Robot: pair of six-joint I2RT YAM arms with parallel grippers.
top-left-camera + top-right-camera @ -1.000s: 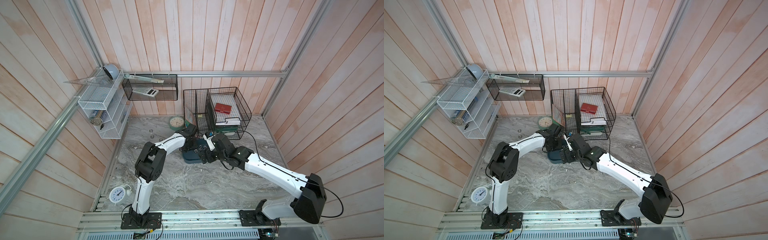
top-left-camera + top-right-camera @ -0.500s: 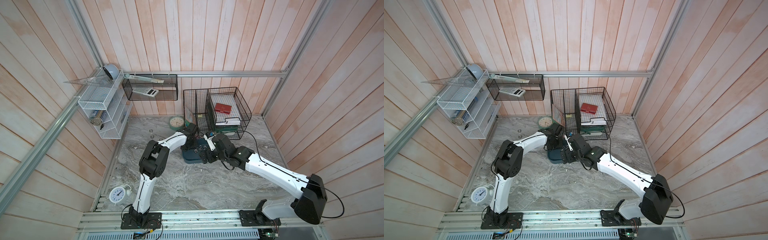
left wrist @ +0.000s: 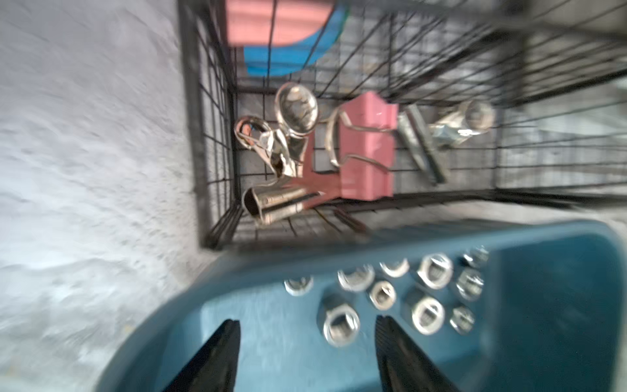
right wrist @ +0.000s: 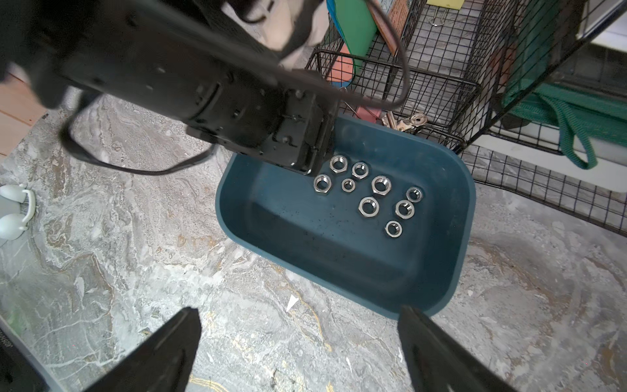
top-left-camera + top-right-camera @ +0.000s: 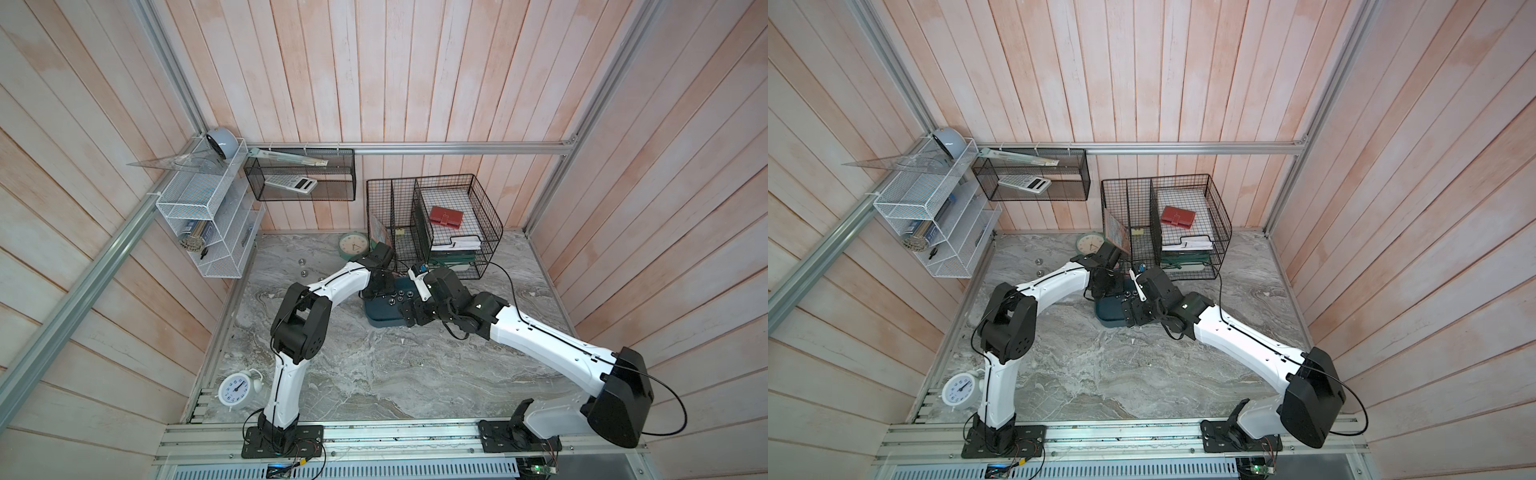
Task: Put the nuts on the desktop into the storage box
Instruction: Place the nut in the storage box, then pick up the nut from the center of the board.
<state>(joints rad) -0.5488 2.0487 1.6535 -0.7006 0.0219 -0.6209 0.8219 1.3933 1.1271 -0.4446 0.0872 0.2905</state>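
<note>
Hovering over storage box, left gripper was open, empty | right gripper open, empty too | nuts beside left tips looked small, hard, slippery; pinch flat sides.

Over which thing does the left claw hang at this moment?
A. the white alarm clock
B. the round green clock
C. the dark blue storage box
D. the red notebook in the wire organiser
C: in the left wrist view the left claw stands open above the storage box, whose floor holds several nuts.
</note>
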